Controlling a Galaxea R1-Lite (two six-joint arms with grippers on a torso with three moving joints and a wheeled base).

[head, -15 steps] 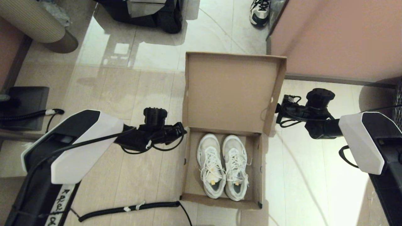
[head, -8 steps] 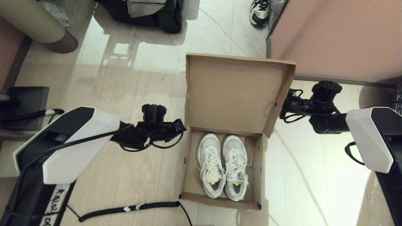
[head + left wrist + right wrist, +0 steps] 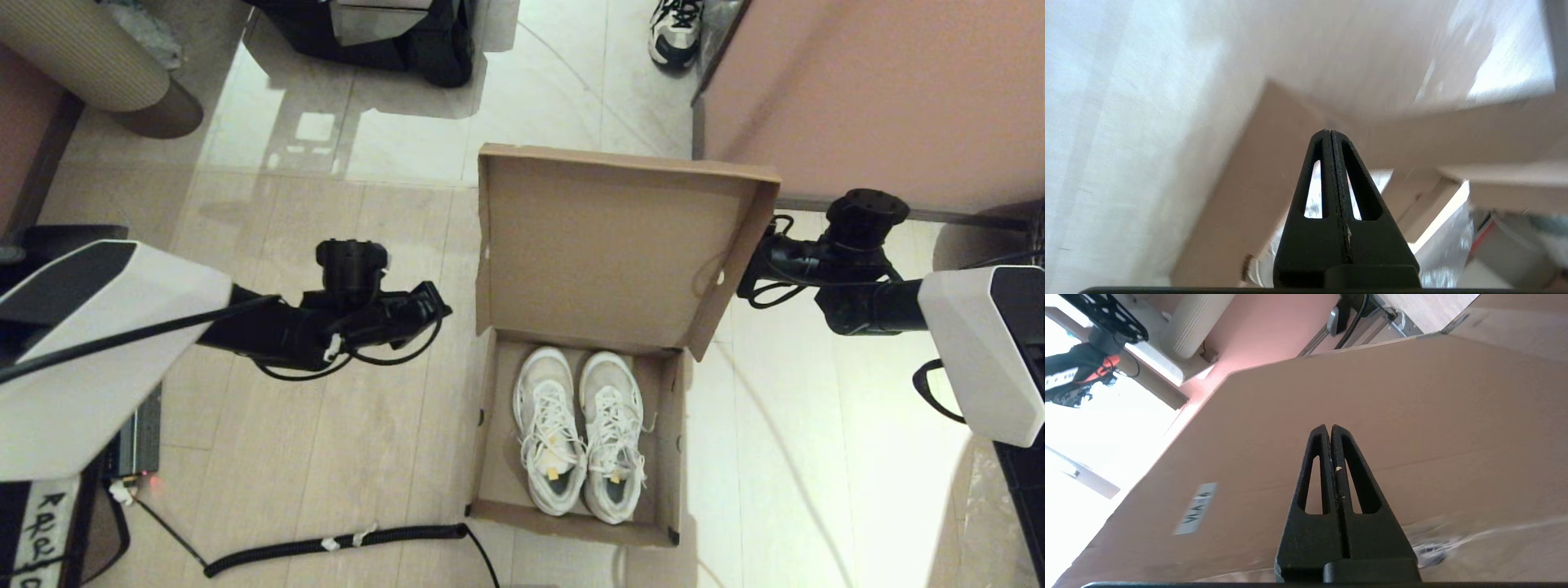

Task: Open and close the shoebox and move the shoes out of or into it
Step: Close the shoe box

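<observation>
The brown shoebox sits open on the floor, its lid standing up from the far edge. The shoes, white and light grey, lie side by side inside, toes toward the lid. My left gripper hangs shut and empty left of the box, clear of its wall, and shows shut in the left wrist view. My right gripper is shut and empty, tips close to the lid's outer face near a white sticker. In the head view its tips are hidden behind the lid's right edge.
A pink wall rises right of the lid. A white-and-black sneaker lies beyond the box. A coiled black cable runs along the floor near the box's front left corner. A ribbed beige cylinder lies far left.
My left arm has drawn back to the left, away from the box's wall. My right gripper has risen behind the lid, whose top edge now looks wider and nearer.
</observation>
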